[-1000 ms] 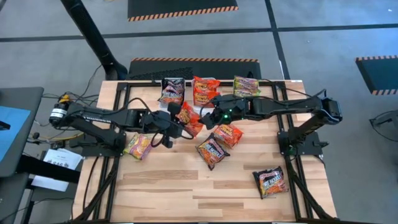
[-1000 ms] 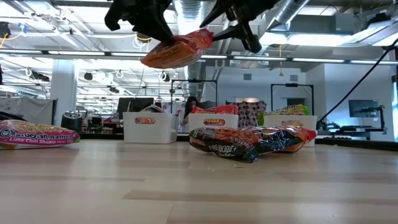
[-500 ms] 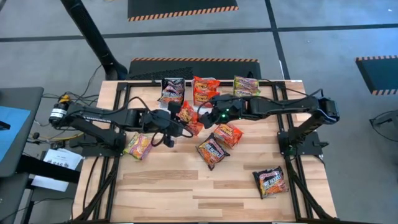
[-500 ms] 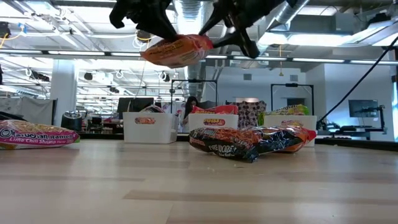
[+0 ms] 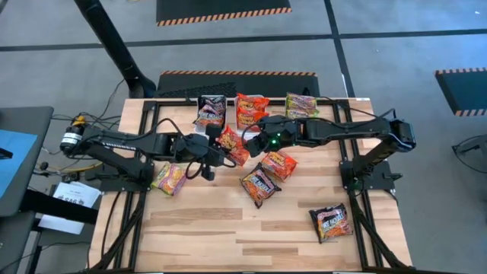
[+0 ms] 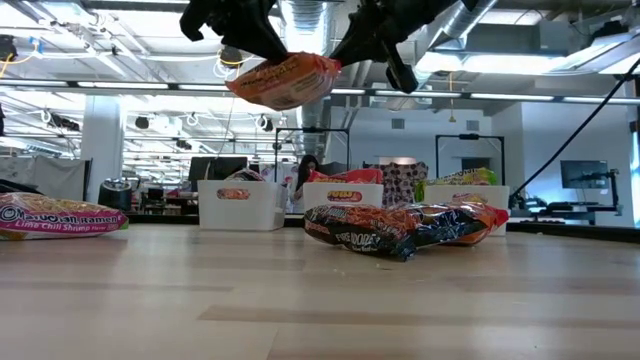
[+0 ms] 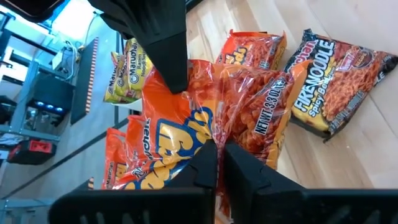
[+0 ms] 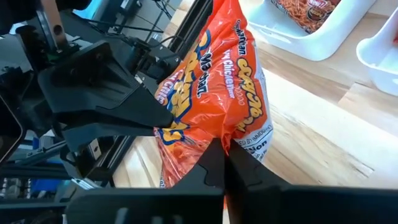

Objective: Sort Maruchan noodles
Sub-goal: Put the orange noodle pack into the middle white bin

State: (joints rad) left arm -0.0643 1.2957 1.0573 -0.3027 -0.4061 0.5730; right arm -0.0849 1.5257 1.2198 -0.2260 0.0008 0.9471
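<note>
an orange maruchan noodle packet (image 6: 284, 80) hangs in the air above the middle of the wooden table (image 5: 221, 228), pinched from both sides: the left gripper (image 5: 221, 154) is clamped on one edge, the right gripper (image 5: 247, 142) clamped on the opposite edge. other packets (image 5: 261, 185) lie on the table below, with white bins (image 6: 238, 204) along the far edge.

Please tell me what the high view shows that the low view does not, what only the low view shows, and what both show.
Only the high view shows the dark packet lying alone near the table's right front corner.

Only the low view shows the orange packet hanging well above the table, and the room behind.

Both show the left gripper and the right gripper shut on opposite ends of that orange packet, the white bins at the far edge, and the pink packet lying apart on the left.
</note>
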